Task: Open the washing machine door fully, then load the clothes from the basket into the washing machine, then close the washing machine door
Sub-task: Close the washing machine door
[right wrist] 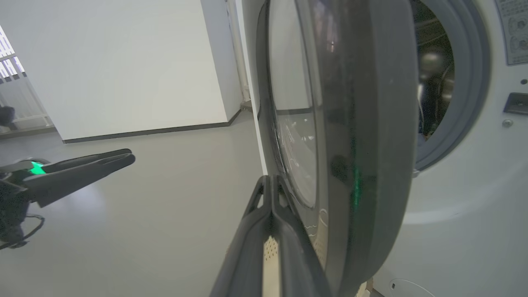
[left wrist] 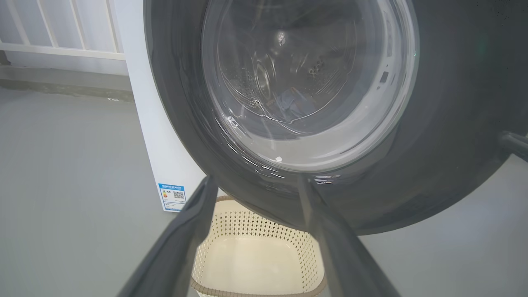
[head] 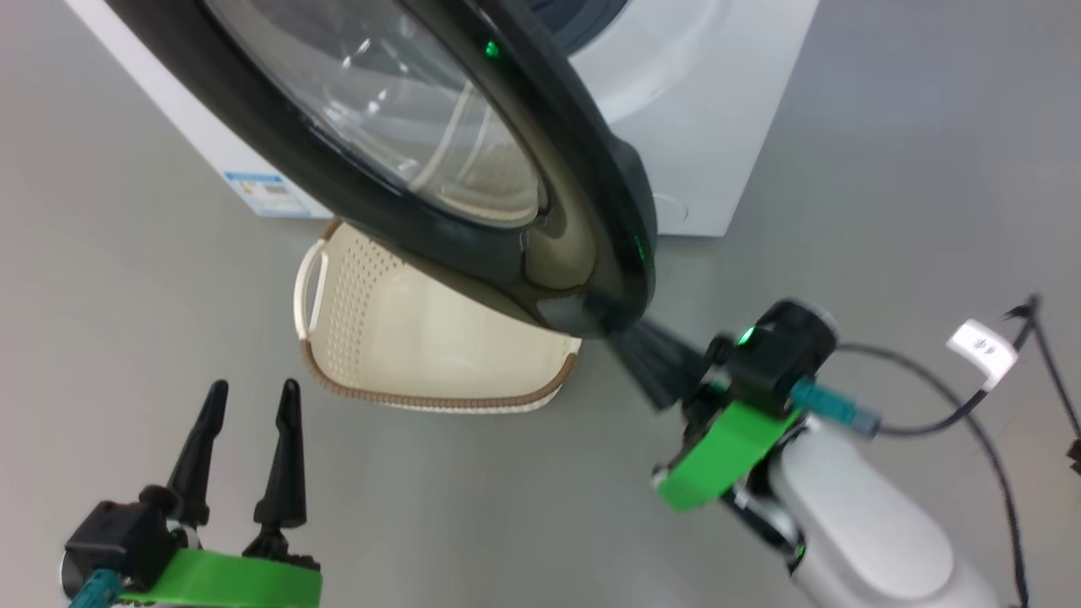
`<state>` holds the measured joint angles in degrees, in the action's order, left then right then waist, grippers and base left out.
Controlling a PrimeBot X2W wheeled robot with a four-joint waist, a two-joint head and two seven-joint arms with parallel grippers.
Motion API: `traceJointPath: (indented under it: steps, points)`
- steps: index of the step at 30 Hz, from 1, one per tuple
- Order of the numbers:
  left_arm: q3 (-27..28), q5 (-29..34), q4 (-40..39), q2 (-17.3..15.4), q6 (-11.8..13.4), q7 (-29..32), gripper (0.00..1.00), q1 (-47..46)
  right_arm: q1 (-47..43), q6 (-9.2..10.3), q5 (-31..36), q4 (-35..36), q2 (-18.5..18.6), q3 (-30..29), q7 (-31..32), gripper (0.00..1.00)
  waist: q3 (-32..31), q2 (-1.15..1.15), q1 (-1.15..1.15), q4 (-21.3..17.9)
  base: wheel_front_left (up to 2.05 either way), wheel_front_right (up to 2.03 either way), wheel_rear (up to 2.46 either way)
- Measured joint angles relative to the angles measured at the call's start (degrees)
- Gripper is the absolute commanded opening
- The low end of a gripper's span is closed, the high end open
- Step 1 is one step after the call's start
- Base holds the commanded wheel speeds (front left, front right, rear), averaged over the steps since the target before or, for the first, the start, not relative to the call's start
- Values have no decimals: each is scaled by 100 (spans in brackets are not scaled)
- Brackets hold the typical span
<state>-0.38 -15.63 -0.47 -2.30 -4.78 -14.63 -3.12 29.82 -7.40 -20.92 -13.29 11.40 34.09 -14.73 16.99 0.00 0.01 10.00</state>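
— Where do we have the door?

— The door [head: 439,152] stands half open from the machine [head: 701,110]. In our head view it runs from 11 o'clock down to the centre, free edge lowest. From our right wrist we see it edge-on, with the seal [right wrist: 474,103] and drum [right wrist: 433,82] at its 3 o'clock.

— And the clothes?

— Through the glass, from our left wrist, we make out a bluish bundle in the drum. We take it for the clothes [left wrist: 288,103], though it is too blurred to say more.

— What lies around?

— The basket [head: 338,295] sits on the floor [head: 127,295] at 8 o'clock of the door's free edge. The door overhangs it and hides its far side. A blue label [head: 266,190] is on the machine at the basket's 11 o'clock. A cable [head: 904,432] and a white tag [head: 980,348] lie at 3 o'clock.

— Our grippers?

— Our right gripper [head: 629,342], at 4 o'clock, has its fingers pressed together with nothing between them. The tips are at the door's free edge, on the side turned from the drum, and seem to touch it. Our left gripper [head: 253,388], at 7 o'clock, has its fingers spread and holds nothing. It is apart from the basket and points toward it. The door stands between it and the drum.
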Motion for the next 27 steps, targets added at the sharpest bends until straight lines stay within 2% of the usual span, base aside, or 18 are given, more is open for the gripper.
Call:
traceJointPath:
  steps: [8,18,27]
  points:
    - [-92,-88,14,11,-2,0,100,-243,482,-18,144,-242,-151,-801,0,0,404,0,0,120,0,0,0]
    - [-232,-243,18,21,-100,0,100,-665,1549,-23,322,-560,-46,-1131,0,0,979,0,0,163,0,0,0]
    - [-367,-298,21,42,-164,0,100,-949,2495,-25,558,-822,-25,-1756,-1,0,1475,0,0,214,0,0,0]
